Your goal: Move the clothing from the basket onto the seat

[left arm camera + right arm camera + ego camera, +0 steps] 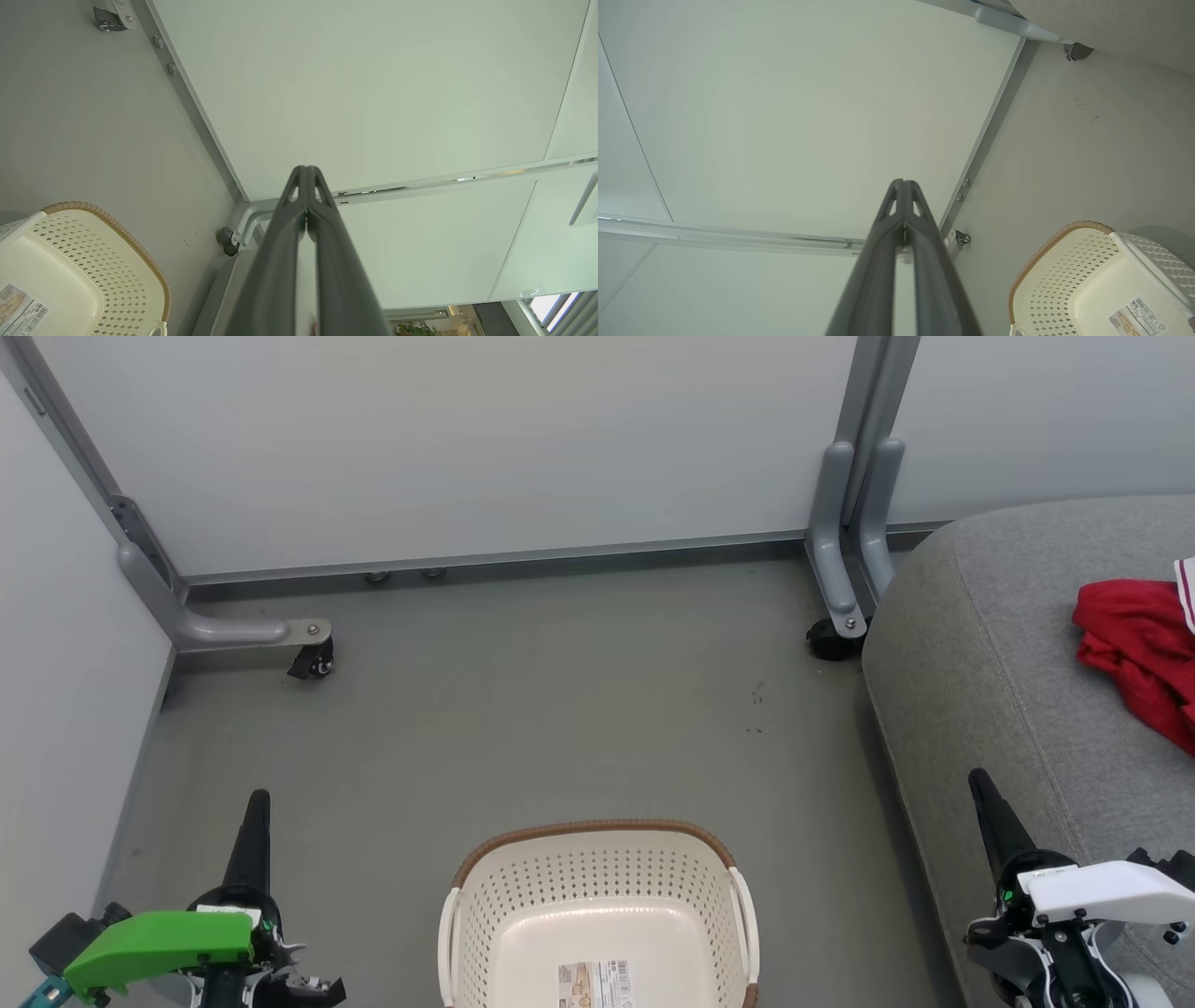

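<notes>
The cream perforated basket [597, 915] with a brown rim stands on the floor at the bottom centre, only a label sticker on its floor. Red clothing [1139, 649] lies crumpled on the grey seat [990, 653] at the right edge, a bit of white-striped trim beside it. My left gripper [258, 800] is shut and empty to the left of the basket. My right gripper [977, 779] is shut and empty over the seat's front edge. Each wrist view shows its own fingers pressed together, left gripper [306, 169], right gripper [903, 182], with the basket [70, 270] [1092, 280] low in a corner.
Pale partition panels [448, 439] on grey metal frames close the back and left. Castor feet [313, 658] [831, 639] stick out onto the grey floor [560, 709] between basket and wall.
</notes>
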Tool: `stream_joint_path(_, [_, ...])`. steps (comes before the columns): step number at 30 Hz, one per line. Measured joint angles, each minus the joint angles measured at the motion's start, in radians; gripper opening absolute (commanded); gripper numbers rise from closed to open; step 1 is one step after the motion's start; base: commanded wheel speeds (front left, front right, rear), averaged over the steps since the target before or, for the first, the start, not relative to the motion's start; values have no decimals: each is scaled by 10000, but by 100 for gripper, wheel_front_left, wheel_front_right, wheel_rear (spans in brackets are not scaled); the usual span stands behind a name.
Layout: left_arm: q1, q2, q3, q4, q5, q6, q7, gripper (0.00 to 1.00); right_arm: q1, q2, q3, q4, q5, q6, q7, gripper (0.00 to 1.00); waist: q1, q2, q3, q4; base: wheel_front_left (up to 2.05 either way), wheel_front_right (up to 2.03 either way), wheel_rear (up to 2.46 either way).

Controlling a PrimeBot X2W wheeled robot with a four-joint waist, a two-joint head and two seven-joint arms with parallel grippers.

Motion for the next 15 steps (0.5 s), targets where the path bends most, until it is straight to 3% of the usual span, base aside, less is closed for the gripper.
stream_joint_path(15, [-281,-8,178,94,-1072,-29,311,0,-237,0,-104,96,1127,-2,309,0,0,0,128,-18,0,0,0])
